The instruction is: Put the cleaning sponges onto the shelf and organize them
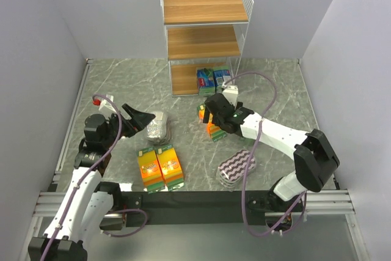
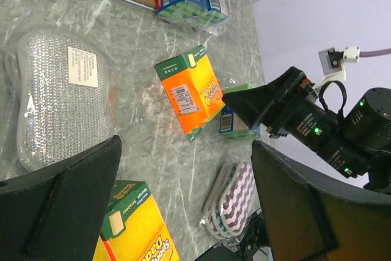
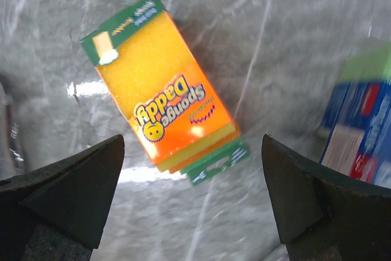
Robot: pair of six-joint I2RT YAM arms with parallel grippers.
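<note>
The shelf [image 1: 204,7] stands at the back, a white wire rack with three wooden tiers. Two blue-green packs [image 1: 214,80] stand at its bottom tier. My right gripper [image 1: 209,113] is open and hovers over an orange-yellow pack [image 3: 165,105] lying flat on the table. A third blue-green pack [image 3: 360,120] stands just to its right. My left gripper [image 1: 140,118] is open and empty, above the table beside the silvery-grey pack [image 1: 157,128]. Two orange-yellow packs [image 1: 160,167] lie side by side near the front. The purple-white striped pack [image 1: 237,167] lies at the front right.
Grey walls close in the marbled table [image 1: 122,84] on the left, right and back. The black front rail [image 1: 195,198] runs along the near edge. The right arm's cable [image 1: 266,90] loops above the table near the shelf.
</note>
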